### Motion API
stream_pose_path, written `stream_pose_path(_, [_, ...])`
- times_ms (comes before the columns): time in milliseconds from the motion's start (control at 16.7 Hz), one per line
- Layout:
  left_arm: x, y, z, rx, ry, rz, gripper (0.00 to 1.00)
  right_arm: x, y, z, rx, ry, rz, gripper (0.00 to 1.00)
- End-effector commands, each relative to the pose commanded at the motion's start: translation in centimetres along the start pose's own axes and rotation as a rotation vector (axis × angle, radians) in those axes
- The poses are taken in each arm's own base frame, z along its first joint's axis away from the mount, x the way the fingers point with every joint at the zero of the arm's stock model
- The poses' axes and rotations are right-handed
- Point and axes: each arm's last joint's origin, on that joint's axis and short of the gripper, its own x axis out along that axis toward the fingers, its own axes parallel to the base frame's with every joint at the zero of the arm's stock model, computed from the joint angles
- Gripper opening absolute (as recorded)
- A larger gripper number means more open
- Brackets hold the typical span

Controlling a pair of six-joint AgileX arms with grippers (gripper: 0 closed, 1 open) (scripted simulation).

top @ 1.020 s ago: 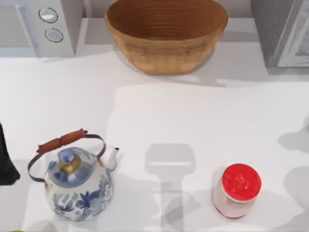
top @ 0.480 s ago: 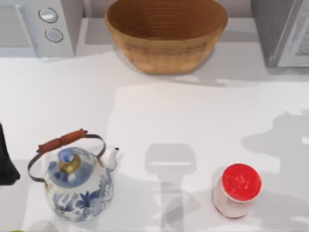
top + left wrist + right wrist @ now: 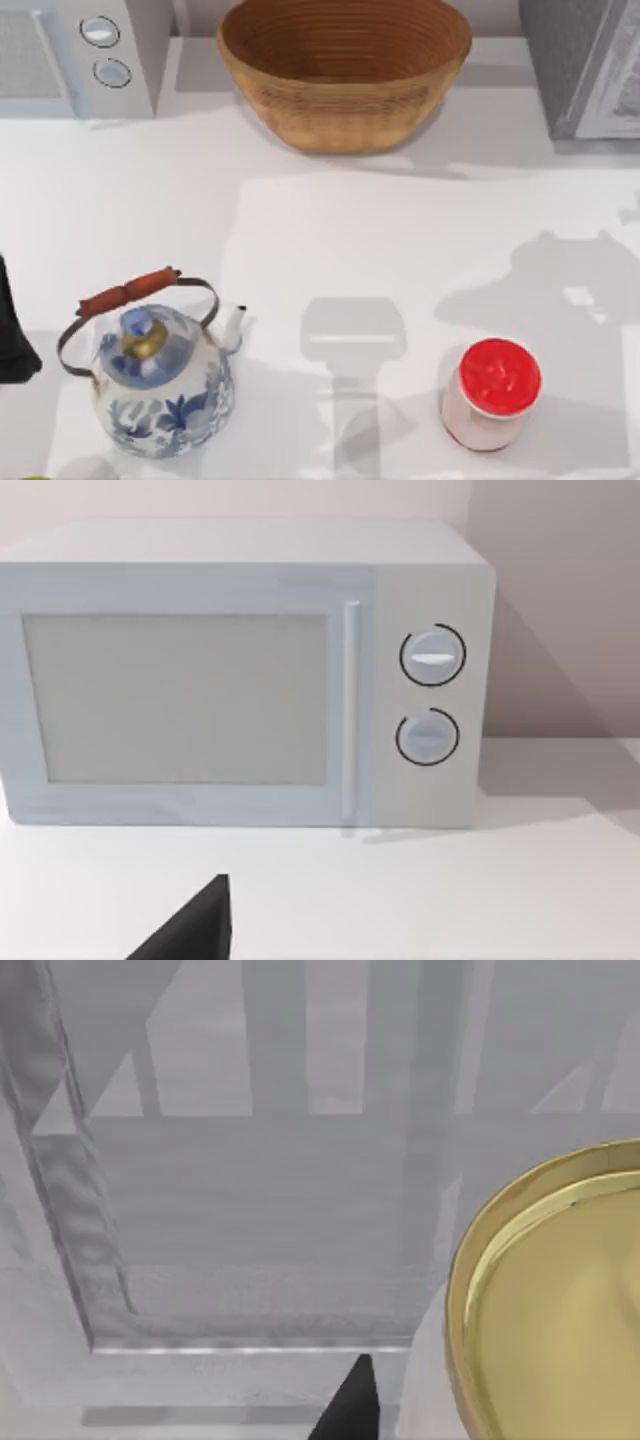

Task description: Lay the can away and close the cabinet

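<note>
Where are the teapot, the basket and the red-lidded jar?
teapot (image 3: 165, 385): top view, on its painted body.
basket (image 3: 345, 110): top view, on its front wall.
red-lidded jar (image 3: 499, 376): top view, on its lid.

Spreading leftward across the desk (image 3: 330, 220) at its right side, toward the red-lidded jar (image 3: 490, 392): a large arm-shaped shadow, growing each frame.

open table middle (image 3: 330, 240) lies between basket (image 3: 345, 70), kettle (image 3: 160, 375) and red-lidded jar (image 3: 492, 395).
</note>
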Motion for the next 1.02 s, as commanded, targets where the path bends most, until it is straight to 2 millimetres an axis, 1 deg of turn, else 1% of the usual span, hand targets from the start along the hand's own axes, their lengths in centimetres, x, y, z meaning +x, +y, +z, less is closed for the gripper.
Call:
stream_pose_path(240, [0.0,0.0,0.0,0.0,0.0,0.0,1.0,-0.2,0.0,-0.1,0.004,0.003,-0.001,0.0])
stream_pose_path(360, [0.0,0.0,0.0,0.0,0.0,0.0,1.0,-0.9,0.6,-0.2,0.002,0.007,0.004,0.0])
stream_pose_path(480, [0.0,0.0,0.0,0.0,0.0,0.0,1.0,-2.2,1.5,-0.4,-0.002,0.011,0.012,0.0])
stream_pose_path(600, [0.0,0.0,0.0,0.0,0.0,0.0,1.0,-4.1,2.5,-0.6,-0.009,0.006,0.019,0.0])
stream_pose_path(780, [0.0,0.0,0.0,0.0,0.0,0.0,1.0,-7.5,4.1,-1.2,-0.025,-0.025,0.025,0.0])
stream_pose_path(1020, [0.0,0.0,0.0,0.0,0.0,0.0,1.0,-12.3,5.9,-2.9,-0.039,-0.116,0.03,0.0])
